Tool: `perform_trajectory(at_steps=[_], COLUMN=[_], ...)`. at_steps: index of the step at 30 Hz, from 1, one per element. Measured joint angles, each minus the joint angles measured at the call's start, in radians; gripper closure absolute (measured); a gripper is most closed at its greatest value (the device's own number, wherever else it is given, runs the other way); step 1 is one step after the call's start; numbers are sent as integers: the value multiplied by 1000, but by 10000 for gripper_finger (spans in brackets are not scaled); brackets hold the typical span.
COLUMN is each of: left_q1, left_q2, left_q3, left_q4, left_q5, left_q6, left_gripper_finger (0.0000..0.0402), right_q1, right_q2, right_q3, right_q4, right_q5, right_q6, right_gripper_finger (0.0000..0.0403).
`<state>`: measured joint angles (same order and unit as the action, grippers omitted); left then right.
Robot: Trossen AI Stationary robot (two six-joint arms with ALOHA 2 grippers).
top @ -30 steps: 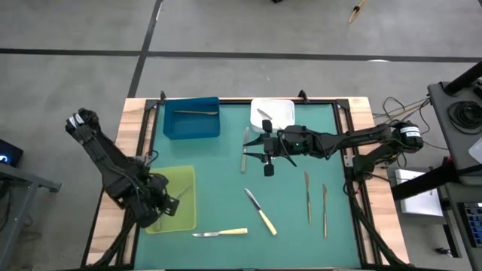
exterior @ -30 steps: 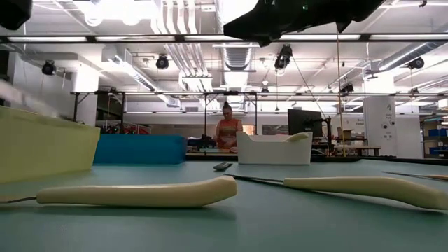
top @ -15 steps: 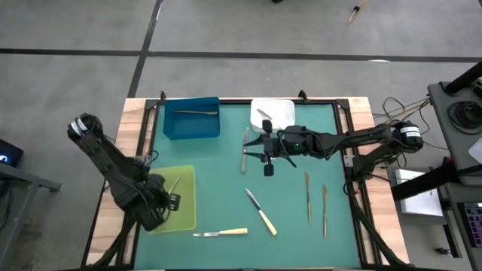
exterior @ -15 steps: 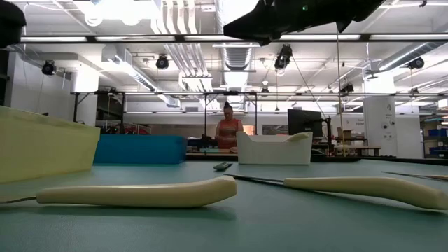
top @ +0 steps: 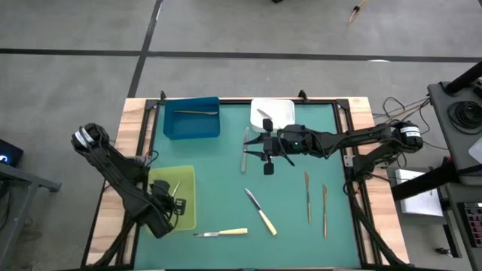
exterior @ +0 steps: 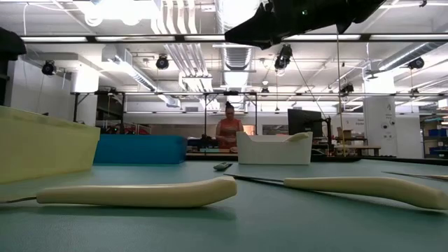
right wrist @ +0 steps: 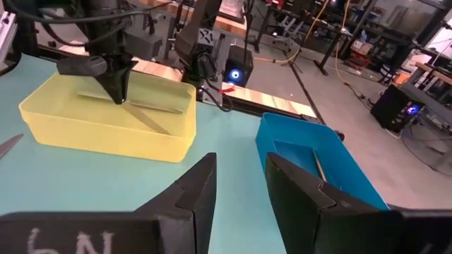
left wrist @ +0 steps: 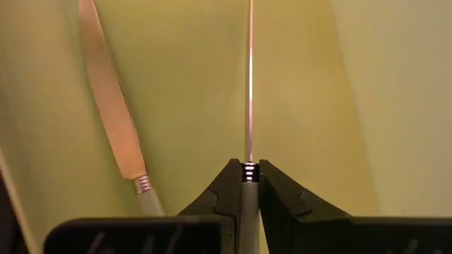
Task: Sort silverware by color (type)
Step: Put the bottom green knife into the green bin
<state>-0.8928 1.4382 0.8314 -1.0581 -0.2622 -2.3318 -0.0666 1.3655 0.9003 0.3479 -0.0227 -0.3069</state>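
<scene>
Left gripper (top: 178, 205) down inside the yellow-green tray (top: 188, 218) near the table's front left corner, jaws pinched shut on a thin knife (left wrist: 250, 85) seen edge-on, blade running straight out from the fingertips; a second knife (left wrist: 109, 106) flat on the tray floor just beside it. Right gripper (top: 248, 147) hanging above the mat's middle back, jaws parted about halfway, holding nothing, fingers (right wrist: 198, 187) spread. Directly below that gripper's fingertips, a grey utensil (top: 245, 150) on the mat. Blue tray (top: 192, 125) at the back left with one utensil (top: 197, 113) inside; white tray (top: 282, 111) at the back middle. Near the front edge, two yellow-handled knives (top: 260, 211) (top: 220, 234); towards the right edge, two slim bronze pieces (top: 307, 196) (top: 324, 209) side by side.
</scene>
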Motion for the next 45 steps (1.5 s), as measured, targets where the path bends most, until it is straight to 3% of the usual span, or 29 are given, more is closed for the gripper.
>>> perform_trajectory(at_steps=[14, 27, 36, 45], left_q1=[1, 1, 1, 51], left_q2=[71, 71, 70, 68], left_q3=[6, 6, 6, 43], left_q4=[32, 34, 20, 23], left_q5=[1, 7, 0, 0], left_q6=[-8, -13, -7, 140], left_gripper_finger=[383, 336, 325, 326], right_q1=[0, 0, 0, 0], right_q2=[0, 0, 0, 0], right_q3=[-1, -1, -1, -1], right_q4=[0, 0, -1, -1], right_q5=[0, -2, -2, -2], right_q6=[0, 0, 0, -1], right_gripper_finger=[289, 289, 289, 289])
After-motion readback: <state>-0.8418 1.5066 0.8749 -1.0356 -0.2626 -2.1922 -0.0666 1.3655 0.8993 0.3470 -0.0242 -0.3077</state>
